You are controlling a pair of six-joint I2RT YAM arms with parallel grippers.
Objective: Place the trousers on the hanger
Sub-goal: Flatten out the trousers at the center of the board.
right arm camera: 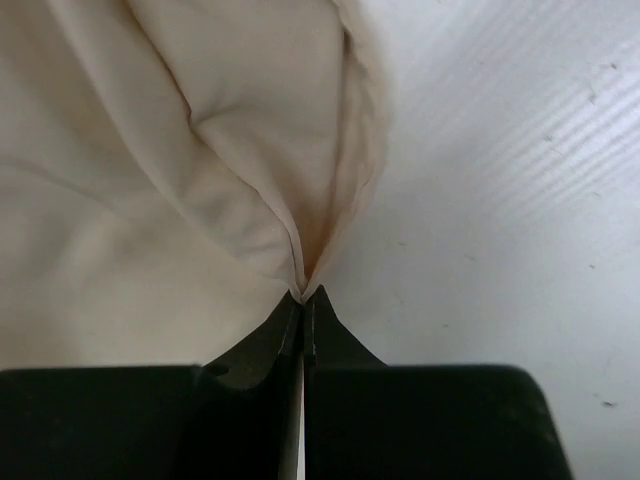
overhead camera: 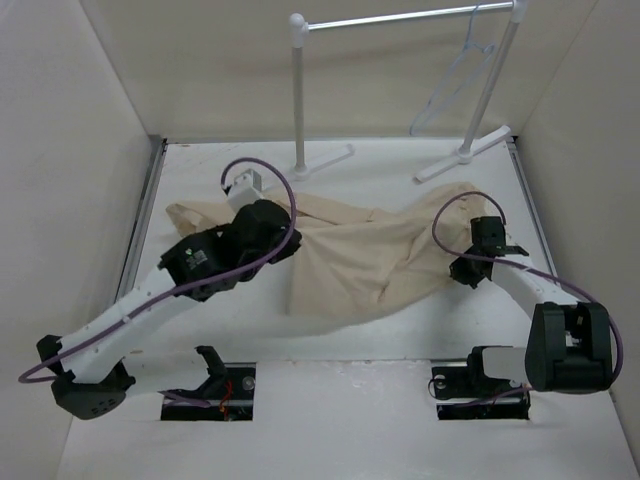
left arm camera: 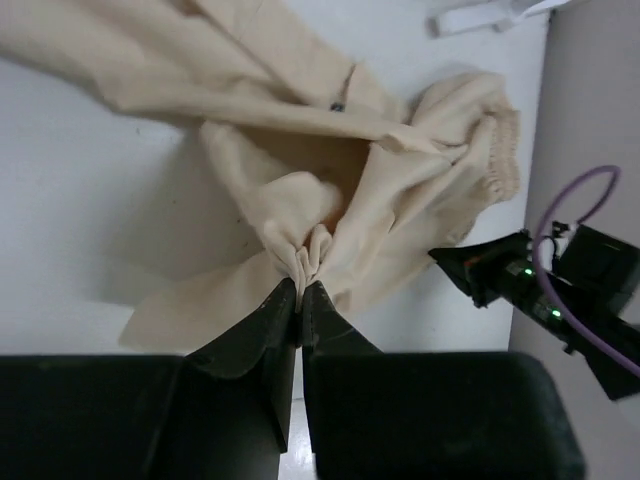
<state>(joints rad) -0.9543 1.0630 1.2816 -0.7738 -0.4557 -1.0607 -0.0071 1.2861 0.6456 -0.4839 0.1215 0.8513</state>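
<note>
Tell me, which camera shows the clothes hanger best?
The top external view: there the hanger hangs from the rack at the back, pale and thin. Neither wrist view shows it; both face the trousers.

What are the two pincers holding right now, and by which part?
Both hold the trousers: the left pincer pinches a bunched fold of cloth, the right pincer pinches a fold at the cloth's edge.

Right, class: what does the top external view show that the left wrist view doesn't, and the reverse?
Top only: the hanger, hanging from the rack bar, well away from the cloth. Left wrist only: the left claw shut on a bunched fold, and the gathered waistband. Both: the trousers lying on the white table.
</note>
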